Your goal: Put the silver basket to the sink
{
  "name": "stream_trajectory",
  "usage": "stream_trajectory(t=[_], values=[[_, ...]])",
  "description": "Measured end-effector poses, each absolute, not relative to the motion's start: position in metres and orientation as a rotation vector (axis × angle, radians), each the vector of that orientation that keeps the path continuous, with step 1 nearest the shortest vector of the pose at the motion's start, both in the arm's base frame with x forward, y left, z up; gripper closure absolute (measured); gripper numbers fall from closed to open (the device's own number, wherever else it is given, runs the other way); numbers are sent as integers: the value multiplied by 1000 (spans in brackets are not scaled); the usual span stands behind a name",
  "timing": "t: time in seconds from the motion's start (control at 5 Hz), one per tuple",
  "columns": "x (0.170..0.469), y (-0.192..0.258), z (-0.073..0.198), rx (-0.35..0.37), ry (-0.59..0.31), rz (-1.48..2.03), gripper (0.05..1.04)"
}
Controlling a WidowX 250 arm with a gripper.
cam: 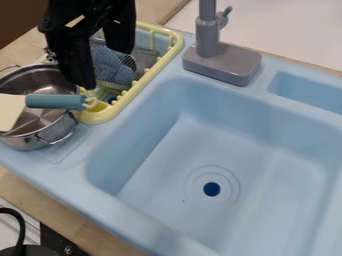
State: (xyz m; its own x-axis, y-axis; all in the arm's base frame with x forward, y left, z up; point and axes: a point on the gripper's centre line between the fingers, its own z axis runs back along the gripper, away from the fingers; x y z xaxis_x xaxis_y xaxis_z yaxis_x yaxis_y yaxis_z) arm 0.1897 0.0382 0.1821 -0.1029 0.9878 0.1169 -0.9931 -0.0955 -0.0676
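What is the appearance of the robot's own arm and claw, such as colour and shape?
The black two-finger claw has thick, angular upper parts and smooth-looking fingers of the same black. Near the top is a small pale slanted patch; I cannot tell if it is marking or gap.

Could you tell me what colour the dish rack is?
The dish rack is pale yellow, clearest in the camera view.

Sink basin [267,165] open from above | faucet [220,62] at far rim | pot [30,140], spatula [57,101] crowd yellow rack [100,116]
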Motion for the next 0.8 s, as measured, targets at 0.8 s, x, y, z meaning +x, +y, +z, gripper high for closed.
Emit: stream_trajectory(t=[0.8], values=[[222,59,194,81,-163,1823,83]])
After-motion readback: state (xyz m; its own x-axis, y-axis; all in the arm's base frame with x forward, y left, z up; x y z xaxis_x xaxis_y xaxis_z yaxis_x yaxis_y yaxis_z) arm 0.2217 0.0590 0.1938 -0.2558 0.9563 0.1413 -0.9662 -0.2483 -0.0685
